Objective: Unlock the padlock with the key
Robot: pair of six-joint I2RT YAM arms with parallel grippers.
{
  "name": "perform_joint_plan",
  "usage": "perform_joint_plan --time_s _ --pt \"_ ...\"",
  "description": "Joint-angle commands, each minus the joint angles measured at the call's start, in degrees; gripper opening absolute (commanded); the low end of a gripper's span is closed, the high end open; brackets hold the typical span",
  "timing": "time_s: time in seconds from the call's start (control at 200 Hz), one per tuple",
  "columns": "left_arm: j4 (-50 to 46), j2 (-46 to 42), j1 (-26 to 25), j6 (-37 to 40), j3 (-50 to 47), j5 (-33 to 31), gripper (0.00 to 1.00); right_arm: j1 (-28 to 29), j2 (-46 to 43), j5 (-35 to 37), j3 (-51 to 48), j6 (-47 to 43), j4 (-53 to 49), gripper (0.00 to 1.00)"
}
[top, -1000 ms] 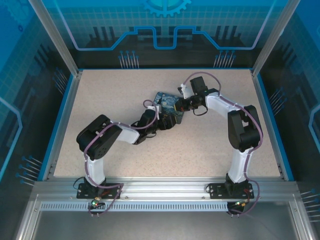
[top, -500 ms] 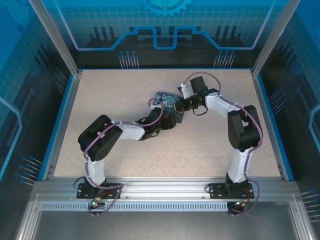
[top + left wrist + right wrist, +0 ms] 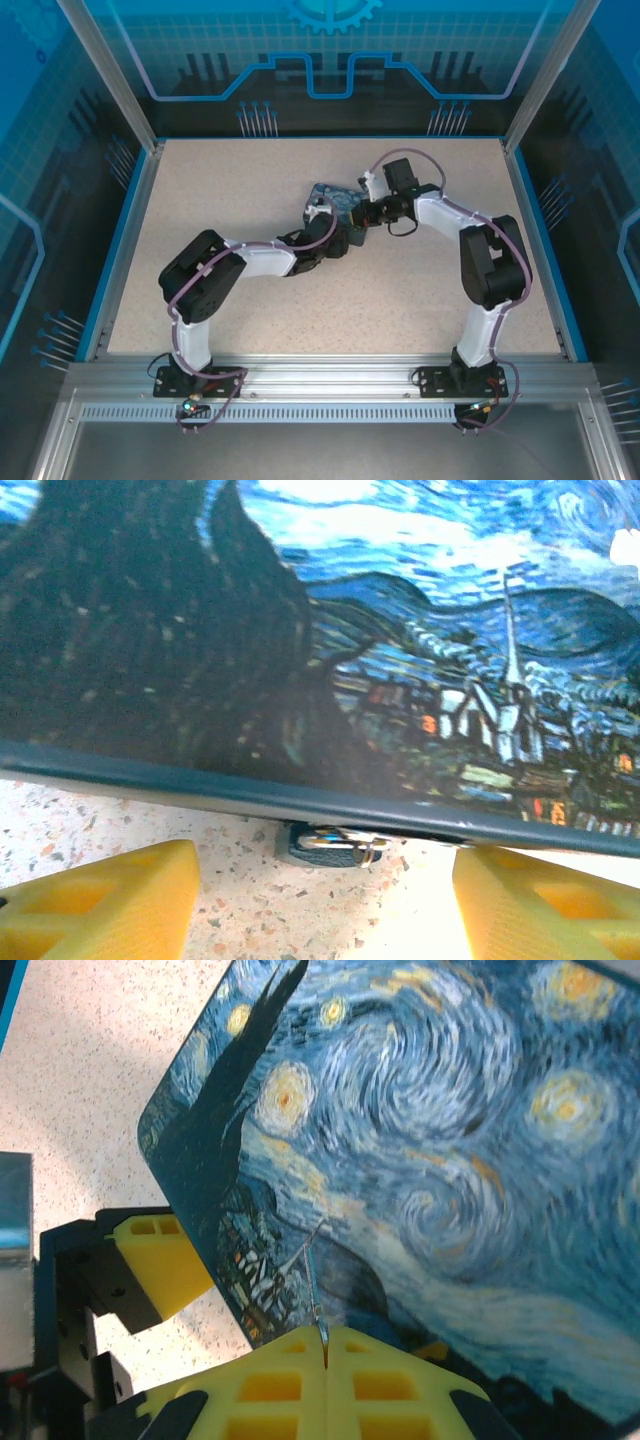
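Found the key (image 3: 314, 1285) pinched in the closed right gripper (image 3: 325, 1338) at bottom centre of the right wrist view, over the painted box (image 3: 450, 1160), and the padlock (image 3: 330, 845) low-centre in the left wrist view, before the open, empty left gripper (image 3: 325, 895); judged insertion and turning outstanding.

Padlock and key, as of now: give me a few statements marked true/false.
1. The right gripper is shut on the key. True.
2. The left gripper is clamped on the padlock. False: its yellow fingers stand apart on either side of the padlock, without touching it.
3. The padlock sits at the edge of the painted box. True.
4. The painted box lies at the near edge of the table, by the arm bases. False: it lies mid-table, towards the far side, between the two grippers.
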Motion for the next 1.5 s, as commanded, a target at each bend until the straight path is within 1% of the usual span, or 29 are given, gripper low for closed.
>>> perform_joint_plan --time_s 0.0,0.07,0.16,0.335,0.5,0.6,0.76,0.825,0.945,1.206,1.361,1.496 --pt "2.04 1.99 -0.26 4.27 0.80 -3.44 0.70 0.60 -2.32 0.82 -2.55 0.90 -2.25 0.00" --pt "2.72 2.25 -0.35 4.84 0.67 -3.93 0.70 0.42 -3.74 0.64 -3.58 0.85 -1.71 0.00" --pt "6.32 2.65 -0.36 6.30 -0.62 -3.77 0.69 0.33 -5.44 0.69 -4.55 0.35 -1.56 0.00" --pt "10.76 4.57 -0.40 8.30 -1.12 -3.26 0.69 0.06 -6.63 0.38 -4.90 -0.28 -2.04 0.00" --pt "11.64 6.25 -0.82 8.47 -0.88 -3.34 0.66 -0.11 -7.44 0.40 -4.92 -0.34 -1.61 0.00" --pt "12.10 7.20 -0.83 8.86 -0.70 -3.40 0.59 -0.24 -7.84 0.38 -4.77 -0.39 -1.51 0.00" --pt "12.62 7.71 -0.85 9.09 -0.25 -3.09 0.43 -0.34 -8.62 0.50 -4.83 -0.42 -1.69 0.00" --pt "12.15 7.50 -0.83 9.13 -0.04 -2.92 0.39 -0.37 -9.24 0.69 -5.05 -0.47 -1.93 0.00" --pt "6.84 6.37 -0.83 8.40 1.88 -2.68 0.36 -0.46 -11.41 1.42 -6.39 -0.62 -2.74 0.00" --pt "-12.92 3.29 -0.50 2.91 11.06 2.66 0.32 -0.38 -18.92 5.85 -13.98 -1.06 -4.33 0.00" --pt "-19.97 1.71 -0.03 -0.86 14.37 7.28 0.27 0.19 -21.88 8.77 -17.82 -1.90 -6.08 0.00" --pt "-24.67 0.56 0.14 -2.53 16.77 8.49 0.25 0.33 -23.44 8.58 -21.35 -1.51 -5.18 0.00"
